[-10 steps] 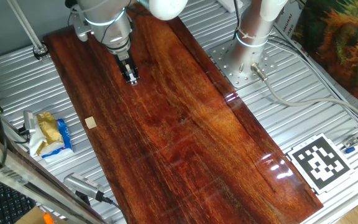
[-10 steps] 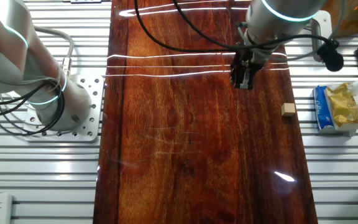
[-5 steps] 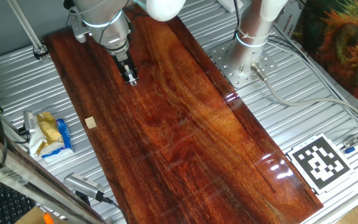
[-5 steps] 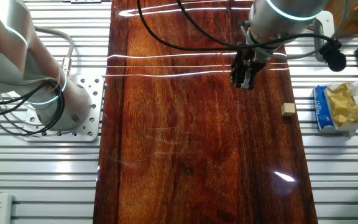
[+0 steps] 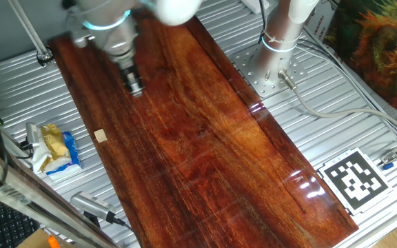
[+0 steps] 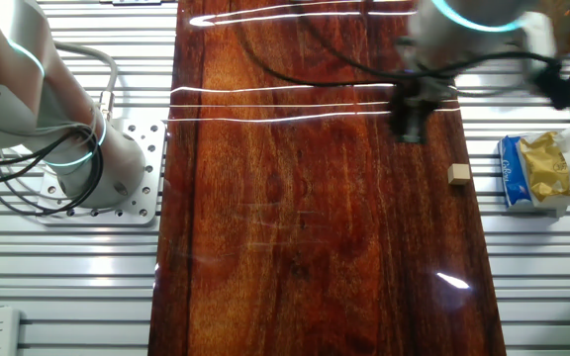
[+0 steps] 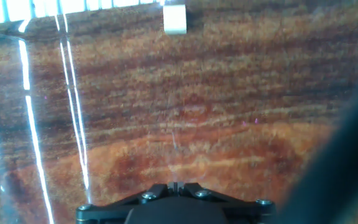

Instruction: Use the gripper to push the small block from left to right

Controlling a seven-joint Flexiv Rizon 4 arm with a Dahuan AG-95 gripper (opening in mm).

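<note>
Small block (image 5: 100,136), a tiny pale tan wooden cube, sits on the dark reddish-brown polished wooden board (image 5: 205,138) right at the board's edge, on the side nearest the yellow, white and blue packet (image 5: 55,149); block and packet are near each other but apart, w/ the packet lying off the board on the ribbed grey metal table (image 5: 322,131). In the other fixed view the block (image 6: 458,174) is just inside the board (image 6: 295,218) edge, packet (image 6: 540,171) beside it on the table. Gripper (image 5: 135,85), the small black narrow-fingered tip of the silver-and-white arm w/ light-blue ring, is motion-blurred in both fixed views; it is over the board, well apart from the block, no contact. Other fixed view: gripper (image 6: 409,124) is above the board, farther from that edge than the block. Finger state: together, and the hand view shows only the black gripper base at bottom of frame. Hand view: block (image 7: 174,18) at top of frame near the board (image 7: 179,124) edge, clear of the gripper. White upright post w/ cables (image 5: 281,34) stands on a perforated plate beside the board, on the side opposite the packet. Black-and-white square marker tag (image 5: 355,180) lies on the table off the board's near corner.
</note>
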